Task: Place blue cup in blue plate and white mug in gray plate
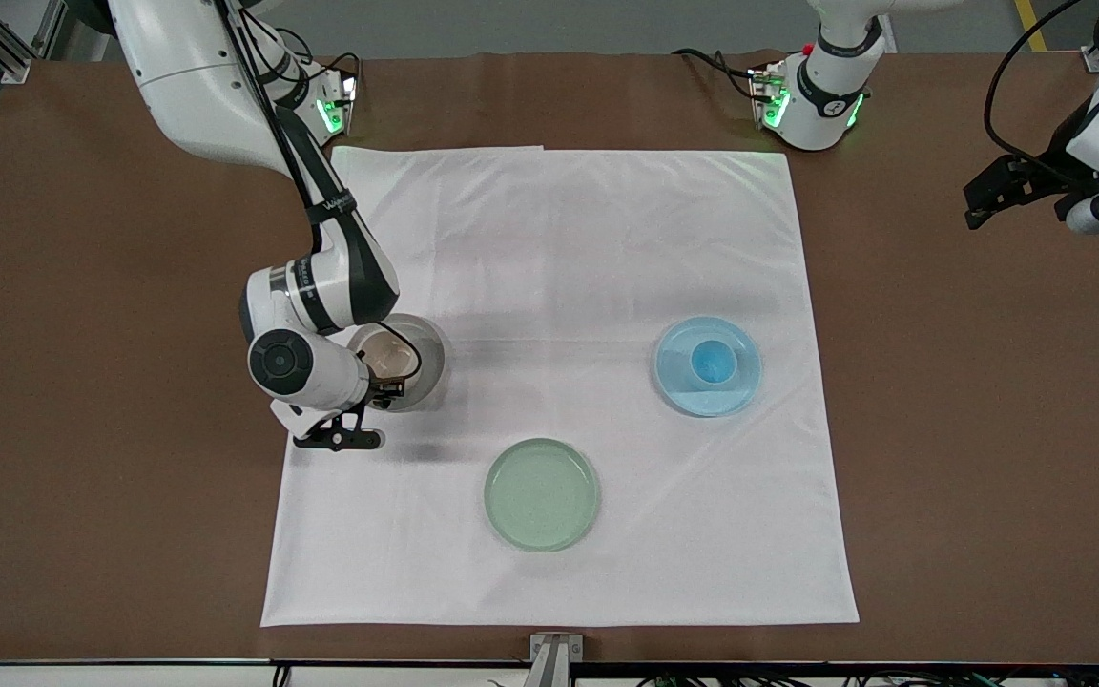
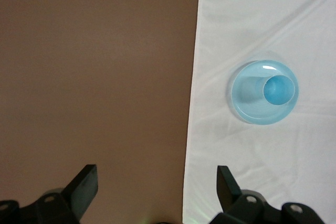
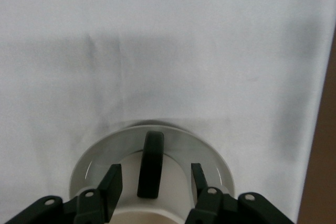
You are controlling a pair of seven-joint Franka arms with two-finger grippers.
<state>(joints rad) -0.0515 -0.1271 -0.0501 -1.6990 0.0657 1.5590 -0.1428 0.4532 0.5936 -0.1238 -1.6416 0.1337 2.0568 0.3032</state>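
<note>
The white mug (image 1: 385, 355) stands on the gray plate (image 1: 427, 367), toward the right arm's end of the cloth. My right gripper (image 1: 383, 386) is low over the mug. In the right wrist view its open fingers (image 3: 113, 178) stand on either side of the mug's black handle (image 3: 150, 163), apart from it, with the mug (image 3: 176, 187) and the gray plate (image 3: 97, 162) below. The blue cup (image 1: 713, 361) stands upright in the blue plate (image 1: 678, 386). My left gripper (image 1: 986, 197) waits open and empty over the bare table and sees the blue cup (image 2: 278, 89) in the blue plate (image 2: 242, 100).
An empty pale-green plate (image 1: 542, 493) lies on the white cloth (image 1: 559, 239), nearer the front camera than the other two plates. Brown table (image 1: 82, 429) surrounds the cloth. The cloth's edge (image 2: 191, 129) shows in the left wrist view.
</note>
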